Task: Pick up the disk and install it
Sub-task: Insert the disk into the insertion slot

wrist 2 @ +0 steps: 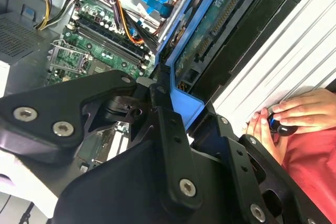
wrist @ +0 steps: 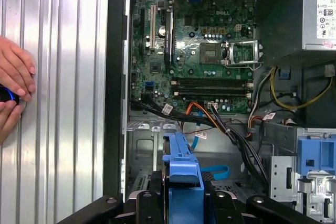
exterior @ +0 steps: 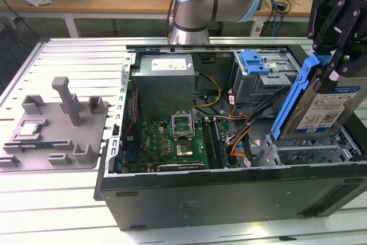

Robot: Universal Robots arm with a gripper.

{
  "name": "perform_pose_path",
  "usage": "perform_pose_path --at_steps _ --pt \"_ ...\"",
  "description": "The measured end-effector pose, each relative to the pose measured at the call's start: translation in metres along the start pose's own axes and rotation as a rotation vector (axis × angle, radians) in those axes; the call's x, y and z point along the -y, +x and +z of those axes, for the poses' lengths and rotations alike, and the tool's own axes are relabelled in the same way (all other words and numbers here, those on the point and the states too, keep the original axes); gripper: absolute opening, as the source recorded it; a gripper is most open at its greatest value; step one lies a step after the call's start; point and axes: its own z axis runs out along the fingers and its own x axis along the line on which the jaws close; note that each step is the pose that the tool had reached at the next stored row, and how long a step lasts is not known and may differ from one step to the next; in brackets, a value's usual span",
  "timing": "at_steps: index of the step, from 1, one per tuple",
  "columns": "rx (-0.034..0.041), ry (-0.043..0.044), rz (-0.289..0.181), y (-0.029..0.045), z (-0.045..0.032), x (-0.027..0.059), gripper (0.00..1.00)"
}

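gripper (exterior: 335,66) — clamped on disk (exterior: 324,106) | disk tilted, above open computer case (exterior: 229,194)

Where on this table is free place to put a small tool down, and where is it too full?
Bare slatted table lies between the exterior camera and the case, also beyond the grey fixture. Crowded: the cables between motherboard and drive cage, beside the disk held by the gripper.

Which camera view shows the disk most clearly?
The exterior view: the disk shows its labelled silver face and blue frame, tilted in the gripper above the open case. The second wrist view shows its circuit-board underside; the first wrist view shows the blue frame edge-on.
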Motion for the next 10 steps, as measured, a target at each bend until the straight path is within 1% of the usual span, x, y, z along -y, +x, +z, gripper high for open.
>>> perform_pose_path --at_steps 10 --pt "0.0021 -0.0001 0.007 0.0005 0.0023 0.0001 0.37"
